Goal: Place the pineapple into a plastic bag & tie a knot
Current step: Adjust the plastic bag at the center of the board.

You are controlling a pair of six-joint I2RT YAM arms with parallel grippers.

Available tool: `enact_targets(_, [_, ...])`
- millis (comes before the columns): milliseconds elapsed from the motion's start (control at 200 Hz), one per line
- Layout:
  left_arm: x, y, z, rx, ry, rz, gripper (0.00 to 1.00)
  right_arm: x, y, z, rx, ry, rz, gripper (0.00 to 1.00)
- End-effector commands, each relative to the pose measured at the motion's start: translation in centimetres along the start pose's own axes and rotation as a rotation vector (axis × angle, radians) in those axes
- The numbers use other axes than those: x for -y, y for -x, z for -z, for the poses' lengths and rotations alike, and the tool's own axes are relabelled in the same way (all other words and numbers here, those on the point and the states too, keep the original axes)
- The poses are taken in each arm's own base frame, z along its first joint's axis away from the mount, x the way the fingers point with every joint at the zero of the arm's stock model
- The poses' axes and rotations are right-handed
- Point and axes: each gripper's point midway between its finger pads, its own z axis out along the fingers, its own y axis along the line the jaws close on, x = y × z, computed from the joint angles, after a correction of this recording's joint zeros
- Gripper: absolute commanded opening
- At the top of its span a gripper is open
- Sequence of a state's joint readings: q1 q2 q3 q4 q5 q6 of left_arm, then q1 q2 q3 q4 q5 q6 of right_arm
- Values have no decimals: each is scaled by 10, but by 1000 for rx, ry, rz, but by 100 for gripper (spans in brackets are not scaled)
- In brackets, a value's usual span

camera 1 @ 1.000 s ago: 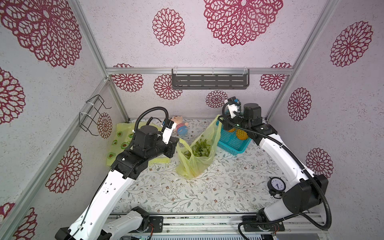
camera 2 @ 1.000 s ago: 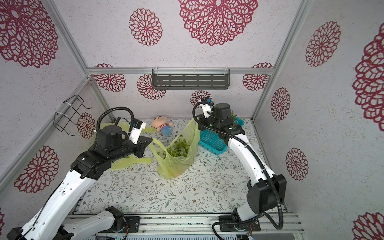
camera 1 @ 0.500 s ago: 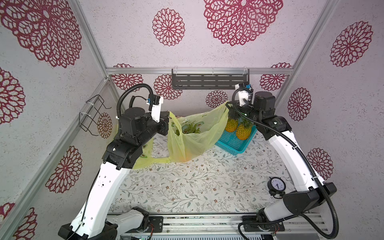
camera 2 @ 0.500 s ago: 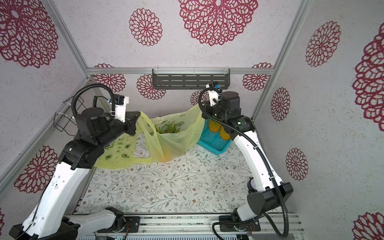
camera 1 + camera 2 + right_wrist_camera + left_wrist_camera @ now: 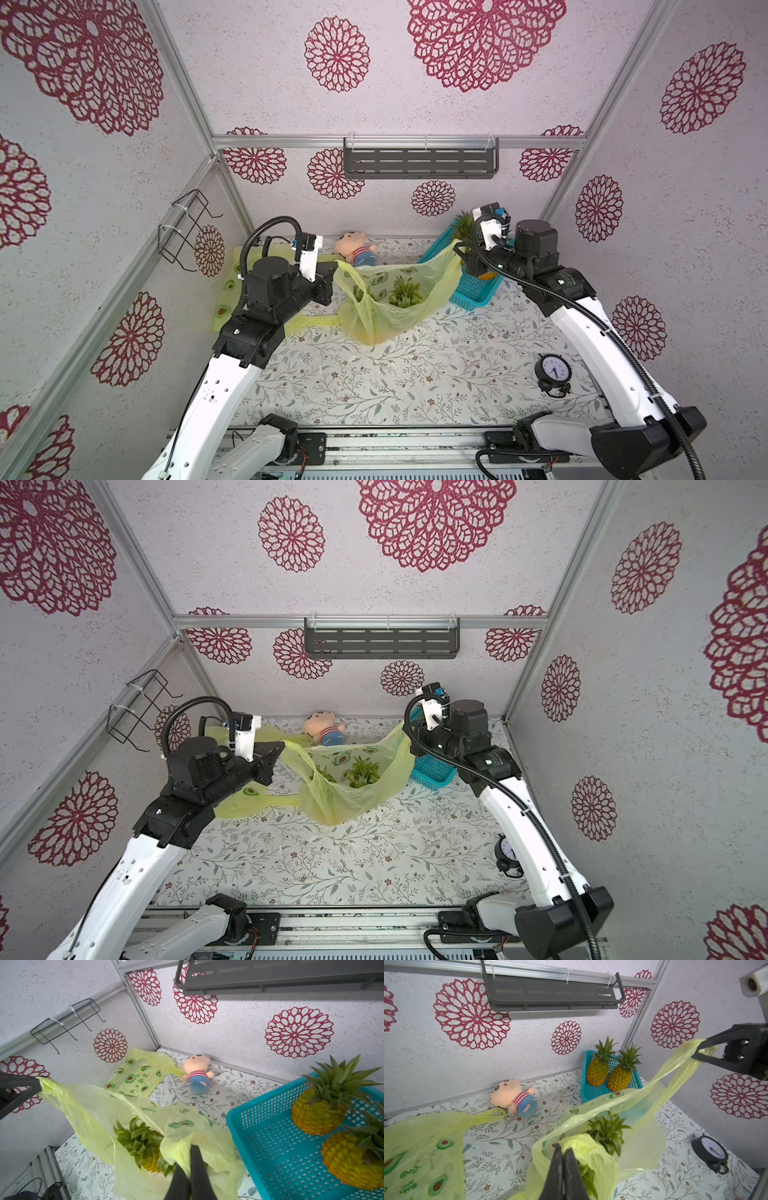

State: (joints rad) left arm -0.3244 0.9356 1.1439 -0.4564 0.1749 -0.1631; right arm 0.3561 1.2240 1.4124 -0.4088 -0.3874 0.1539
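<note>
Bag lifted high moment ago, now let down lower, mouth stretched wide. Pineapple kept inside bag. One handle pinched tight by left gripper, other by right gripper. Fruit packed already; knot probably to be tied next.

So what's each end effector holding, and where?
Both hold the plastic bag: the left end effector pinches one handle, the right end effector the opposite handle.

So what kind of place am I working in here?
Probably a staged robot test booth, not a real home: red-flower wallpapered panels in a bare aluminium frame, a flower-print tabletop, and scattered props like a striped-shirt plush doll and a small black round clock.
</note>
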Motion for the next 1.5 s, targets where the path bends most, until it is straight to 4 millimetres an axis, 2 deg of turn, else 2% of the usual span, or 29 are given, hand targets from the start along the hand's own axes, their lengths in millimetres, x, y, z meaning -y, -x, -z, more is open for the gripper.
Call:
enact_targets(0, [8,19,13,94,-42,12,0,-24,33,32,144,62,46,0])
enact_targets(95, [2,24,11,100,-5,14,0,-26,35,30,160,78,35,0])
enact_targets(175, [-11,38,3,108,57,8,0,-22,44,23,174,73,21,0])
enact_targets(330, [-31,91,-17,133,110,-13,0,-15,85,18,261,22,14,0])
enact_targets(410, [-36,116,-26,155,105,-27,0,-14,100,14,282,19,15,0])
enact_targets(525, [-38,141,-35,186,75,-39,0,-19,106,8,287,47,12,0])
enact_targets(635, [-37,150,-39,200,42,-40,0,-23,102,7,277,73,7,0])
enact_targets(716, [-34,147,-41,198,4,-31,0,-25,93,6,253,77,3,0])
enact_targets(776, [-30,137,-41,187,-32,-19,0,-25,83,6,230,83,-3,0])
enact_targets(856, [-24,112,-41,156,-70,2,0,-26,62,4,177,98,-18,0])
enact_targets(971, [-18,67,-38,105,-113,47,0,-27,29,-2,97,121,-41,0])
enact_targets(1036, [-14,48,-34,88,-132,60,0,-29,19,-7,70,138,-50,0])
enact_targets(1136, [-16,34,-27,75,-115,71,25,-31,15,-16,49,144,-51,0])
enact_targets(1156, [-16,34,-25,78,-109,68,31,-31,15,-18,47,145,-51,0])
enact_targets(1186, [-18,33,-22,82,-92,71,49,-31,15,-21,46,144,-48,0])
enact_targets(1221, [-20,32,-19,93,-71,68,64,-32,16,-23,46,144,-47,0])
enact_targets(1321, [-25,30,-8,135,-24,39,93,-33,16,-29,43,150,-45,0])
enact_targets(1361, [-26,28,-5,150,-16,33,100,-33,16,-30,41,150,-45,0])
enact_targets(1391, [-24,26,-4,159,-29,25,97,-34,15,-31,40,150,-45,0])
enact_targets(1491, [-11,22,-7,189,-115,12,97,-36,14,-34,32,158,-40,0])
